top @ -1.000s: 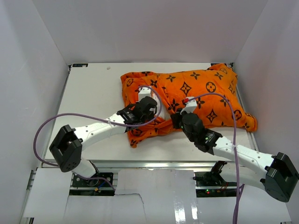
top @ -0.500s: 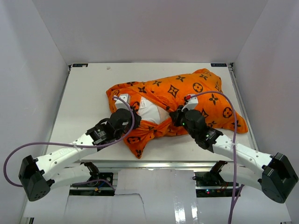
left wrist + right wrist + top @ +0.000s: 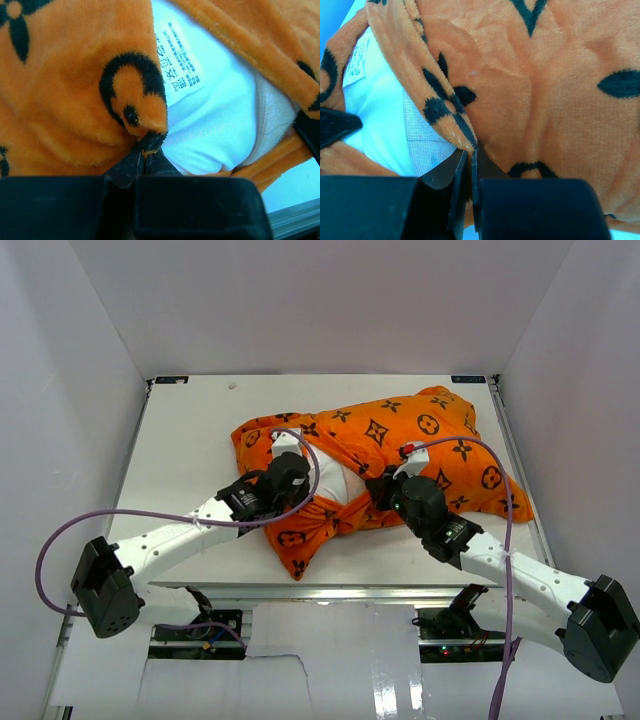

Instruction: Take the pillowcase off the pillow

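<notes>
The orange pillowcase (image 3: 420, 445) with black motifs lies across the table's middle, its open end facing left. Through that opening bulges the white pillow (image 3: 338, 480), its care label (image 3: 177, 65) showing. My left gripper (image 3: 303, 476) sits at the opening's left side, shut on a fold of the pillowcase (image 3: 75, 100) edge, jaws (image 3: 145, 150) pinching the plush. My right gripper (image 3: 380, 490) is at the opening's right side, shut on the pillowcase (image 3: 545, 85) hem where a black motif runs, jaws (image 3: 470, 152) together. Pale mesh lining (image 3: 422, 132) shows beside the pillow (image 3: 375, 110).
The white table (image 3: 190, 440) is boxed in by white walls on the left, back and right. Its front edge (image 3: 330, 586) lies just under the pillowcase's hanging corner (image 3: 295, 558). Purple cables loop from both arms.
The covered pillow has slid left and toward me, and its opening has spread to bare the white pillow. My left arm swung out left, then came back to the opening's edge.
</notes>
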`<state>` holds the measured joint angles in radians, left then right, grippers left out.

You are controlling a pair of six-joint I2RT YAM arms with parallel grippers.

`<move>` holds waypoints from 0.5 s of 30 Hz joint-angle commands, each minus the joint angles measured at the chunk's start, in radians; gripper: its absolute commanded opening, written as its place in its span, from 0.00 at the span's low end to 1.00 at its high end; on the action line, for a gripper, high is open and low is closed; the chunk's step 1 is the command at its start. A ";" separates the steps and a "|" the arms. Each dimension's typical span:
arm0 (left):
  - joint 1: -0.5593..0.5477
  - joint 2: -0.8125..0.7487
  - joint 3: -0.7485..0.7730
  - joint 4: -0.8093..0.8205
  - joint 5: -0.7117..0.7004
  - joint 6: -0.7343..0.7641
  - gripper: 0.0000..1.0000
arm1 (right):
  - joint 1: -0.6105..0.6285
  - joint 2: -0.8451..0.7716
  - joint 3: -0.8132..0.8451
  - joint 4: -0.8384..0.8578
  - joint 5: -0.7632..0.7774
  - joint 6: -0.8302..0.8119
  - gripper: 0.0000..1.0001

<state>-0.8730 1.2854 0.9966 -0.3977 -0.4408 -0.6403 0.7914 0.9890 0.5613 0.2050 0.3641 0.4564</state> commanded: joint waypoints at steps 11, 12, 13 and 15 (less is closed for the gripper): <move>0.005 -0.153 0.060 -0.110 0.074 0.002 0.00 | -0.023 0.097 0.065 0.043 0.042 -0.009 0.08; 0.005 -0.155 0.051 -0.110 0.073 -0.001 0.00 | -0.023 0.094 0.060 0.046 0.039 -0.009 0.08; 0.005 -0.155 0.045 -0.110 0.070 -0.002 0.00 | -0.023 0.091 0.055 0.048 0.039 -0.007 0.08; 0.005 -0.170 0.025 -0.109 0.053 -0.012 0.00 | -0.023 0.082 0.052 0.048 0.044 -0.007 0.08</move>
<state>-0.8722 1.1465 1.0344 -0.4797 -0.3740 -0.6403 0.7799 1.0836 0.5987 0.2127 0.3779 0.4488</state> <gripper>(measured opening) 0.020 0.080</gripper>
